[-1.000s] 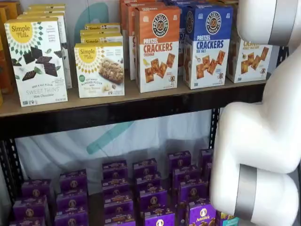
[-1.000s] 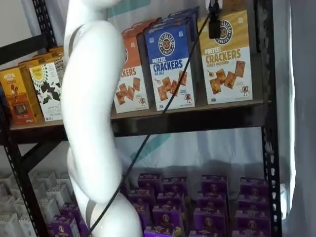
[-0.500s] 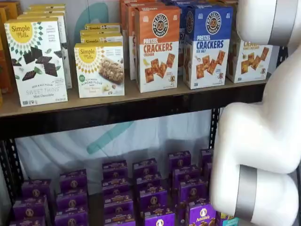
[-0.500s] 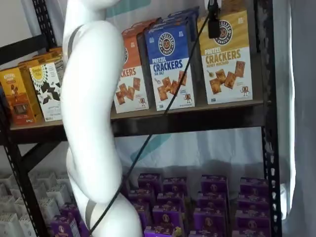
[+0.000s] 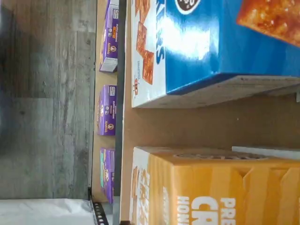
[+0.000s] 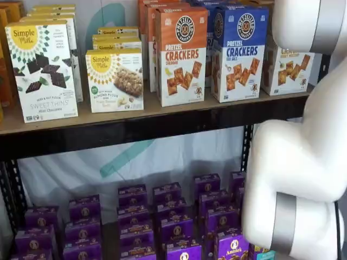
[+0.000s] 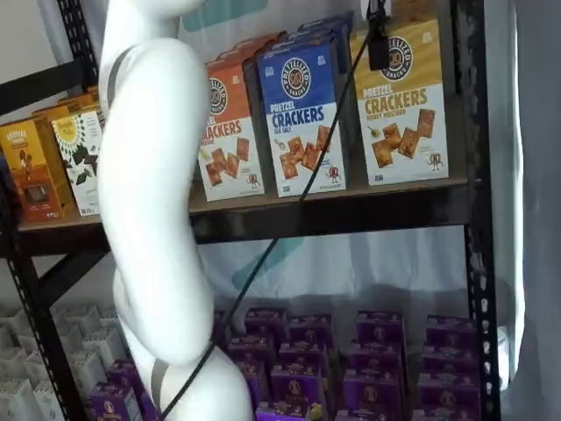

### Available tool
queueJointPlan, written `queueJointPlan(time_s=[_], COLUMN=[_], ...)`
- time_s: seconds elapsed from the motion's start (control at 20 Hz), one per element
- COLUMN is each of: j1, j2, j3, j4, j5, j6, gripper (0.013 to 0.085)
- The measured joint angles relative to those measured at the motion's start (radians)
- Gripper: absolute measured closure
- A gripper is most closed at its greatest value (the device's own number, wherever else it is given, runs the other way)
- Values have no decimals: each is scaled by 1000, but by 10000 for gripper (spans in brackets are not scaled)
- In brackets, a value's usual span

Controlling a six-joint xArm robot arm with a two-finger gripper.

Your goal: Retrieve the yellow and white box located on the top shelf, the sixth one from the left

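Note:
The yellow and white box (image 7: 401,105) stands at the right end of the top shelf (image 7: 351,210), next to a blue cracker box (image 7: 302,114). In a shelf view the box (image 6: 287,67) is partly hidden behind my white arm. In the wrist view its yellow top and side (image 5: 211,187) fill the close foreground beside the blue box (image 5: 197,42). My gripper (image 7: 379,44) shows only as a black finger hanging from the view's upper edge with a cable, in front of the box's upper part. No gap or grip shows.
Orange cracker boxes (image 6: 181,54) and white Simple Mills boxes (image 6: 42,70) fill the top shelf to the left. Purple boxes (image 6: 173,227) crowd the lower shelf. A black upright (image 7: 473,175) stands just right of the yellow and white box. My white arm (image 7: 153,193) blocks much of both shelf views.
My arm's white links have shifted slightly to the left in one shelf view. The black finger stays in front of the yellow and white box. No box has moved.

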Motion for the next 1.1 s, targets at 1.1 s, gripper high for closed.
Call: queueJointPlan(time_s=[1.1], j1=[6], j2=[-23], j3=[26], j4=[-14], j5=[-17], j6=[-2], gripper=[370])
